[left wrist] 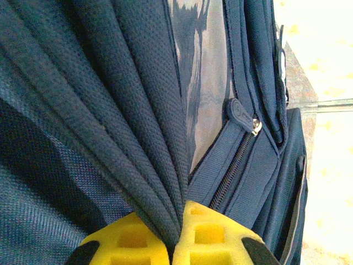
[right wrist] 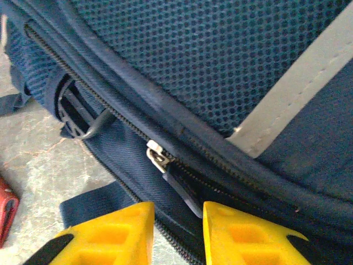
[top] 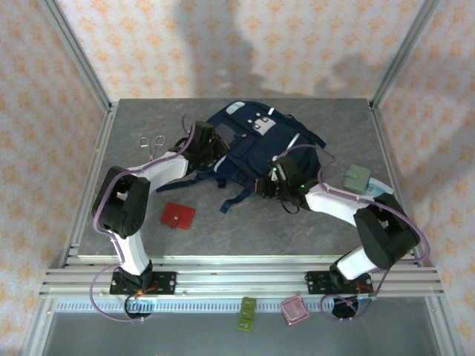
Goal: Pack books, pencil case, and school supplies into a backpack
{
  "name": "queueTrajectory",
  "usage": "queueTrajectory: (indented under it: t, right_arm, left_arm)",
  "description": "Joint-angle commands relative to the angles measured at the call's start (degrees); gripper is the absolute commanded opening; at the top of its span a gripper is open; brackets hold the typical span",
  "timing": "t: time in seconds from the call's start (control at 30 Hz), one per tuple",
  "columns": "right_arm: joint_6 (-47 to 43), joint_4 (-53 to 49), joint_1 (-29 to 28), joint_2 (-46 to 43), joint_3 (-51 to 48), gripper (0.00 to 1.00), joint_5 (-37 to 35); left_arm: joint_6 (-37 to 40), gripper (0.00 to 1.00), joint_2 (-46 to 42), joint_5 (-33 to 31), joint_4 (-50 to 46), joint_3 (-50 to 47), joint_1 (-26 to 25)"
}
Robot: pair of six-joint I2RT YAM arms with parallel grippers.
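left jaws: left gripper (left wrist: 179,234) is clamping shut on a bunched fold of the backpack (left wrist: 110,110); the navy fabric is fanning up and away from the fingertips.
right jaws: right gripper (right wrist: 177,221) is standing apart, with the dark zipper pull (right wrist: 185,193) lying in the gap between the pads. It is looking loose, not pinched.
just past right tips: the metal slider (right wrist: 157,157) is sitting on the zip line; I cannot tell which side of it is running open.
task thing: the backpack is lying flat between both sets of jaws, its bulk stretching beyond them.
left out: the school supplies (top: 178,216), a flat red square, is lying on the table in front of the left jaws, well apart from the bag.
progress: I'm judging this as an early stage, with the arms working the zip. The red square is waiting to go in, and I cannot tell whether anything is sitting inside the bag.
other bits: scissors (top: 152,144) are lying out to the left of the left jaws; a small grey-green item (top: 357,178) is resting to the right of the right jaws.
surface: the grey stone-look tabletop (top: 245,230) is lying flat and matte.
room: an aluminium frame (top: 78,59) is boxing the table in; pale walls (top: 148,44) with an orange flower print are standing behind.
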State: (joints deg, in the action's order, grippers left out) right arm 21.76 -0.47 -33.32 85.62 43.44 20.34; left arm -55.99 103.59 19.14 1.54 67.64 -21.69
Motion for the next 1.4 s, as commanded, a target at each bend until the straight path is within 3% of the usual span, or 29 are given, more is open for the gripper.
queueTrajectory:
  t: [0.0,0.1,0.27,0.43,0.53,0.63,0.7,1.03,1.13,1.17,1.23,1.33,1.37]
  right_arm:
    - [-0.55,3.63,0.09,-1.35,-1.05,0.30,1.44]
    - [0.13,4.72,0.15,0.36,-1.07,0.35,0.74]
    - [1.76,6.91,0.19,1.95,-0.90,0.35,-3.42]
    - [0.61,6.27,0.19,1.57,-0.85,0.17,-2.65]
    - [0.28,7.43,0.19,1.38,-2.94,0.12,0.90]
    - [1.45,10.88,0.10,1.57,-5.91,0.09,4.95]
    - [2.41,12.56,0.02,1.66,-7.23,0.08,5.70]
    - [4.13,17.65,-0.08,1.86,-8.37,0.08,7.44]
    - [3.82,17.61,-0.08,1.94,-8.75,0.08,7.47]
    - [3.74,17.40,-0.08,1.70,-8.90,0.08,7.36]
    - [3.39,16.59,-0.12,0.19,-9.63,0.08,6.25]
    - [2.59,14.31,0.01,-3.06,-10.29,0.10,3.16]
    - [2.47,13.75,0.16,-4.11,-10.45,0.12,2.54]
  left_arm:
    - [0.44,0.00,-0.33,0.37,2.28,0.33,0.15]
    - [0.35,0.00,-0.32,0.32,2.42,0.39,-0.01]
    - [0.32,0.00,-0.14,0.30,2.24,0.31,-0.32]
    - [0.05,0.00,0.19,0.25,2.39,0.17,-0.39]
    - [-0.59,0.00,0.13,0.90,2.94,-0.05,-0.64]
    - [-1.21,0.33,-0.85,0.76,3.44,-1.02,-1.99]
    - [-1.85,0.43,-1.69,0.18,3.90,-2.38,-3.26]
    - [-5.49,0.52,1.14,-4.01,5.72,-5.52,-11.46]
    - [-5.63,0.46,3.37,-5.51,5.02,-3.75,-11.79]
    - [-5.42,0.39,3.78,-6.04,4.57,-3.06,-11.79]
    - [-4.68,0.15,4.61,-6.24,3.82,-1.42,-11.63]
    - [-3.96,0.00,5.02,-5.35,1.93,1.10,-11.38]
    - [-3.87,0.00,4.92,-4.85,1.80,1.49,-11.35]
